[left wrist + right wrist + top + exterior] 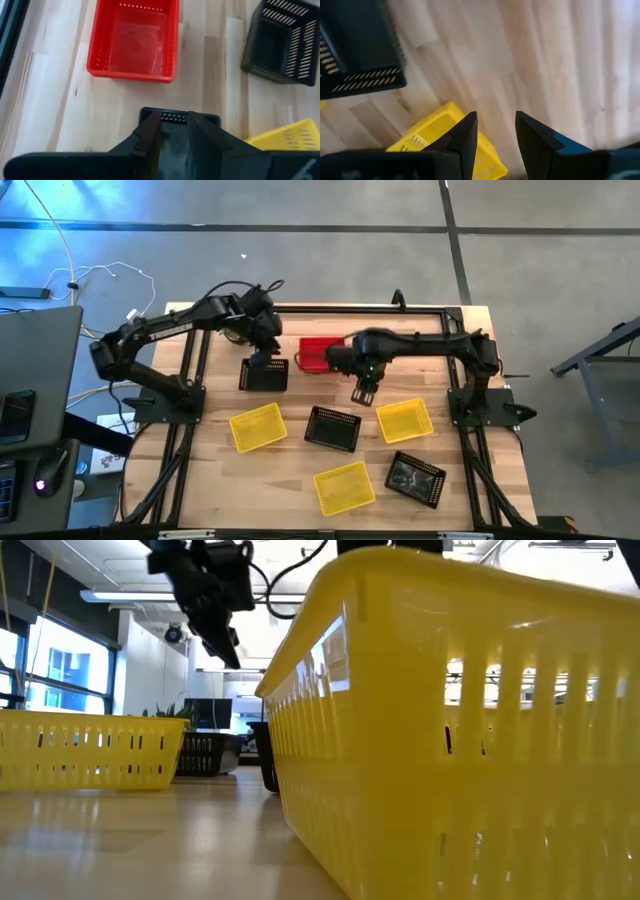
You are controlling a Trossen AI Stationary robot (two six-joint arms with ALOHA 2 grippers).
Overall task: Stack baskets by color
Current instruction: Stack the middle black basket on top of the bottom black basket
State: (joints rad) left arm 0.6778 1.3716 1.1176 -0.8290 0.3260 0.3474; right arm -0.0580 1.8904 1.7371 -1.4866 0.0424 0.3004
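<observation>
We see the left tool (173,131) over the rim of a black basket (264,374) at the desk's (290,490) far left; whether it grips we cannot tell. The right tool (495,132) hangs open and empty near mid-desk. A red basket (316,354) lies between the arms; three yellow (258,426) and two more black baskets lie apart nearer the front.

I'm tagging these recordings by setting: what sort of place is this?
Probably a robotics lab or open office workspace: a wooden table framed by black rails, a concrete floor with a loose cable, and ceiling strip lights behind.
</observation>
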